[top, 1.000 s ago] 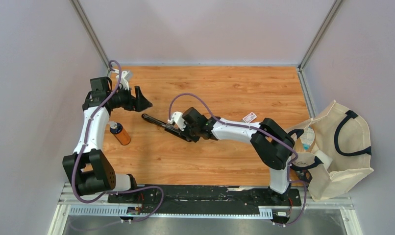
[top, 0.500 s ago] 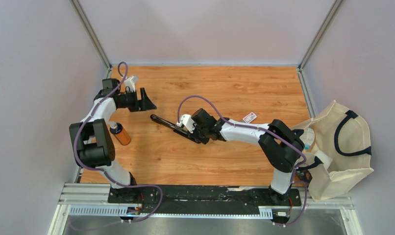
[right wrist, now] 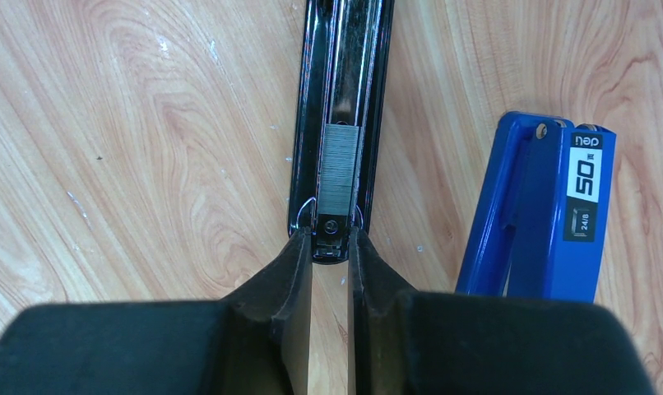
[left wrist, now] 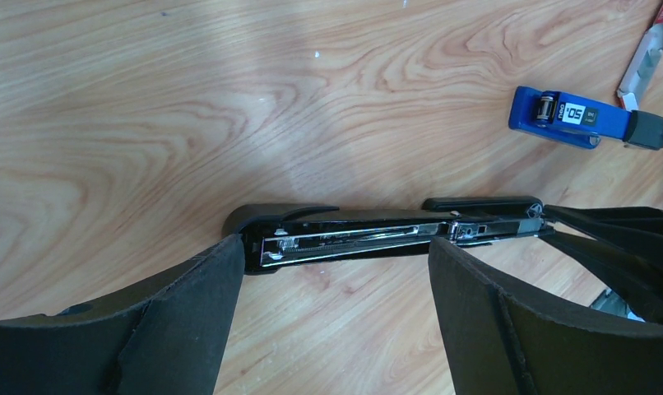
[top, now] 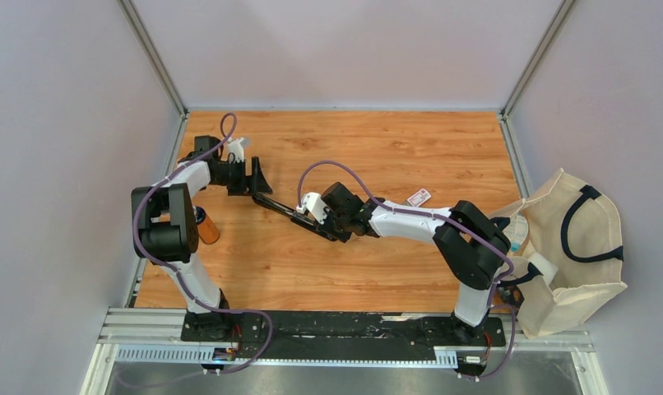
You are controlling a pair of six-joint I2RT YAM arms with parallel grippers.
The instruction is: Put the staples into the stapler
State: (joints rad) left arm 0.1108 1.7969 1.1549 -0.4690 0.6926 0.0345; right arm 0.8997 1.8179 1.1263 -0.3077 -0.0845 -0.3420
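Risk 1: the short grey metal staple strip [right wrist: 340,169] lies in the chrome channel of the long black metal stapler [left wrist: 345,239], which is opened flat on the wooden table [top: 377,148]. Strip sits close to the end that the right gripper [right wrist: 330,247] holds. If the top gets folded down w/ the strip crooked or not seated, it could jam or pop out.

Risk 2: the left gripper [top: 255,176] is spread wide, right at the stapler's far tip. A low approach could clip the tip & swing the whole thing, since the right side has it only by the narrow end.

Risk 3: a blue plastic tool w/ "50" label [right wrist: 550,206] lies just beside the stapler, easy to bump.

Pose: right arm is stretched left across the table, wrist low. Its fingers [right wrist: 271,296] are pressed in on the stapler's end w/ a narrow gap betw them, looks like a pinch. Left arm is folded back, forearm reaching right. Left wrist cam sees the stapler crosswise beyond both pads; contact can't tell.

Small white box w/ red label [top: 419,197] sits apart, by the right forearm.
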